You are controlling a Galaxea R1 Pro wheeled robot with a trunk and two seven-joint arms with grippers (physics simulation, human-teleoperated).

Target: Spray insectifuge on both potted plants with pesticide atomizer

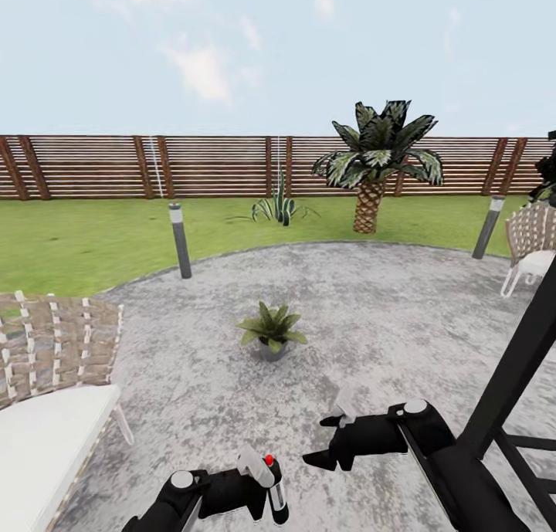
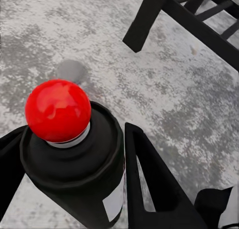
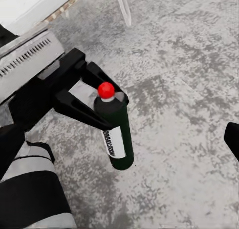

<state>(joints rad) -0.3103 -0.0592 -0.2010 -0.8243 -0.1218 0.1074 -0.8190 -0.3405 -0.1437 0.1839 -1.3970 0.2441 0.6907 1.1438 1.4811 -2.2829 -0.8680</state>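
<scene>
Round grey paved circle (image 1: 401, 316) bearing one potted plant (image 1: 270, 330), woven chair (image 1: 54, 408), lamp post (image 1: 180, 240).

Clearly a fenced back garden: green lawn (image 1: 85, 238), round grey paved circle (image 1: 371, 316), brown slatted wooden fence (image 1: 93, 165), stubby palm tree (image 1: 378, 161), woven patio chair (image 1: 54, 347).

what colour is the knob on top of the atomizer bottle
Red, on the pesticide atomizer held in the left gripper; clearest in the left wrist view.

Black, red-capped pesticide atomizer (image 3: 115, 129)
</scene>
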